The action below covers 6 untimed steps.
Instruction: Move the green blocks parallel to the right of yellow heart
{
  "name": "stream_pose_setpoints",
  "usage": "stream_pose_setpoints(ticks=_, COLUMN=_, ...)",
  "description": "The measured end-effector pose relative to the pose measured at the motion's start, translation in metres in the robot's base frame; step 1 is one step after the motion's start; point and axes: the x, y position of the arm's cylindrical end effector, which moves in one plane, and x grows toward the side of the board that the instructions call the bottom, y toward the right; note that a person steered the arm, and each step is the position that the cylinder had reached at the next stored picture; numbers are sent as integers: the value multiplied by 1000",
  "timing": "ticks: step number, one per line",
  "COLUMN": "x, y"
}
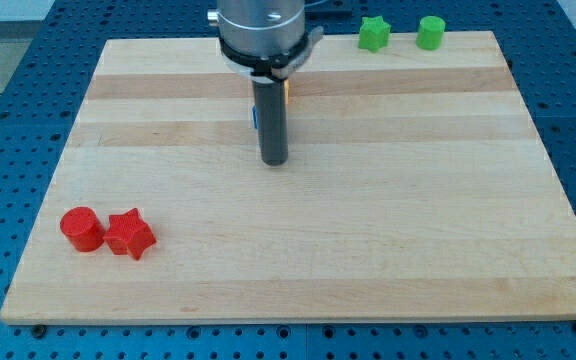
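Note:
A green star block [373, 33] and a green cylinder block [430, 32] sit side by side at the view's top right edge of the wooden board [368, 230]. My tip [274, 160] rests on the board near the top centre, well left of and below both green blocks. Slivers of a yellow block [287, 88] and a blue block [254, 117] show just behind the rod; their shapes are hidden by it.
A red cylinder block [81, 228] and a red star block [130, 234] sit touching at the view's lower left. The board lies on a blue perforated table [8, 110].

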Motion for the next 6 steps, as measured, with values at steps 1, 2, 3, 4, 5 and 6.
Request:
stream_pose_setpoints(ticks=1, x=16, y=23)
stream_pose_setpoints(ticks=2, x=18, y=26)
stream_pose_setpoints(ticks=3, x=18, y=50)
stream_pose_setpoints(ticks=4, x=6, y=136)
stream_pose_setpoints(ticks=5, x=-34, y=225)
stream_pose_setpoints(ticks=6, x=-107, y=283)
